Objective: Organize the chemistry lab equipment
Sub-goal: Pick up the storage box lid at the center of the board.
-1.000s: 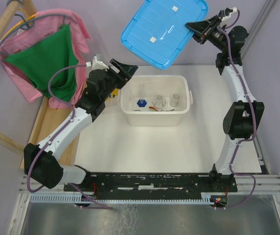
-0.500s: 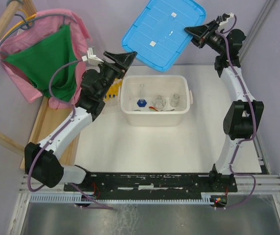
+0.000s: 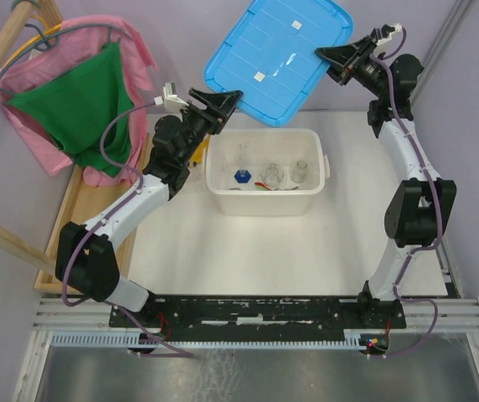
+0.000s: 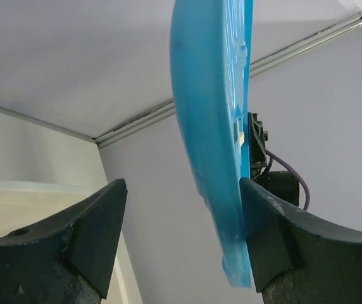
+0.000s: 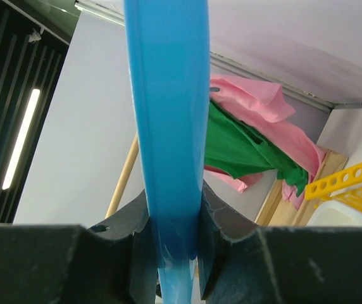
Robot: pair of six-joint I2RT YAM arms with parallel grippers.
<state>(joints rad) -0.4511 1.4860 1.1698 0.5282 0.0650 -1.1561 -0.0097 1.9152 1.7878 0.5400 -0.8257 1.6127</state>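
Since a second ago, the left pincer [image 3: 229, 99] has been raised from the white tub's [image 3: 223, 199] back-left corner to the lower edge of the blue lid [image 3: 277, 50], which has itself been shifted slightly. Left of the tub, pink and green cloths [image 3: 80, 100] are draped over a wooden frame. The lid is held tilted in the air above and behind the tub, clenched at its right edge by the right pincer [image 3: 325, 54]. The left pincer is spread wide, with the lid's edge between its fingers but not clamped. A yellow tube rack [image 3: 194, 156] is seen just beside the tub's left wall. Inside the tub, glass flasks [image 3: 271, 174] and a small blue-capped piece [image 3: 242, 177] are standing.
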